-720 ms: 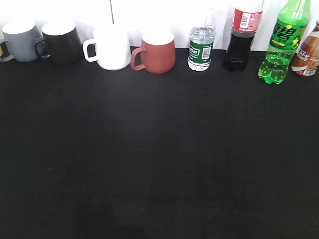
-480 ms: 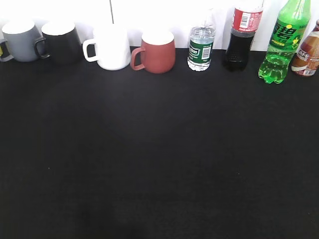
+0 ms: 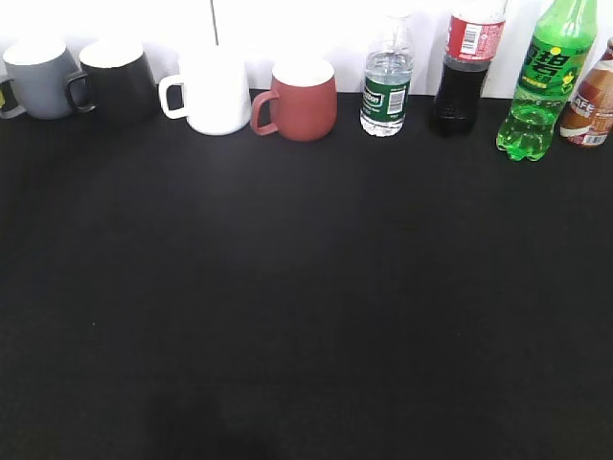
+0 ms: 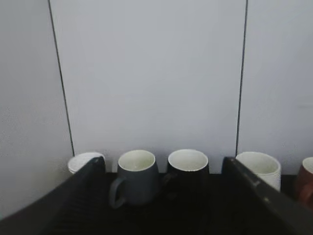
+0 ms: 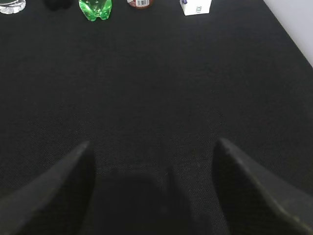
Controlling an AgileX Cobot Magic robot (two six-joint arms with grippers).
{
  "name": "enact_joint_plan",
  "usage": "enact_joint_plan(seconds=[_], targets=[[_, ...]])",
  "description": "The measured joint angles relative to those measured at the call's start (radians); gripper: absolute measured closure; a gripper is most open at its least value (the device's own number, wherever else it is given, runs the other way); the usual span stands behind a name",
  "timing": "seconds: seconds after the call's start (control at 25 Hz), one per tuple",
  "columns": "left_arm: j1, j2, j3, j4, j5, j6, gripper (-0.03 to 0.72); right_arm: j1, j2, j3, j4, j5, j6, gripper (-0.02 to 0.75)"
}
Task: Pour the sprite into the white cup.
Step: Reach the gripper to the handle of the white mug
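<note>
1. Right gripper [image 5: 152,147] sits at the bottom of the right wrist view, its two dark fingers [image 5: 54,186] spread wide apart over bare black table [image 5: 161,83]; nothing lies between them.
2. Left gripper [image 4: 164,169] shows at the lower edge of the left wrist view, fingers [image 4: 73,196] likewise spread wide, holding nothing, aimed at the row of mugs.
3. Neither arm appears in the exterior view; the lower and middle parts of that frame show only the black table surface.
4. Sprite [image 3: 541,81] stands upright at the upper right of the exterior view, at the far edge of the table by the white wall [image 3: 316,24]. Its green base [image 5: 95,9] appears at the top left of the right wrist view, well apart from the right gripper.
5. White cup [image 3: 213,91] stands upper left of centre in the exterior view, handle pointing left, just beside the reddish-brown mug [image 3: 302,101] on its right.
6. Left of the white cup: black mug [image 3: 120,79], then grey mug [image 3: 40,79].
7. Between the reddish-brown mug and the sprite: small water bottle [image 3: 387,81] and cola bottle [image 3: 465,72].
8. A brown bottle [image 3: 589,105] stands at the right edge, close beside the sprite.
</note>
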Motion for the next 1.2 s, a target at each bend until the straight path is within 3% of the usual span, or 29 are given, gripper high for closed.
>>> enact_joint_plan(seconds=[0.2,0.48,0.64,0.76,0.92,1.04,1.2], targets=[[-0.029,0.494,0.015,-0.010,-0.446,0.000,0.138,0.000,0.000,0.000,0.000,0.000,0.000,0.181],[-0.231,0.965,0.015,0.019,-0.829,0.000,0.146,0.000,0.000,0.000,0.000,0.000,0.000,0.181],[-0.239,1.223,-0.107,0.020,-0.867,-0.038,0.166,0.000,0.000,0.000,0.000,0.000,0.000,0.181],[-0.239,1.377,-0.252,0.020,-0.865,-0.049,0.246,0.000,0.000,0.000,0.000,0.000,0.000,0.181],[-0.239,1.568,-0.460,0.004,-0.814,-0.049,0.270,0.000,0.000,0.000,0.000,0.000,0.000,0.181],[-0.239,1.652,-0.553,-0.073,-0.793,-0.049,0.270,0.000,0.000,0.000,0.000,0.000,0.000,0.181],[-0.239,1.713,-0.651,-0.085,-0.752,-0.049,0.297,0.000,0.000,0.000,0.000,0.000,0.000,0.181]])
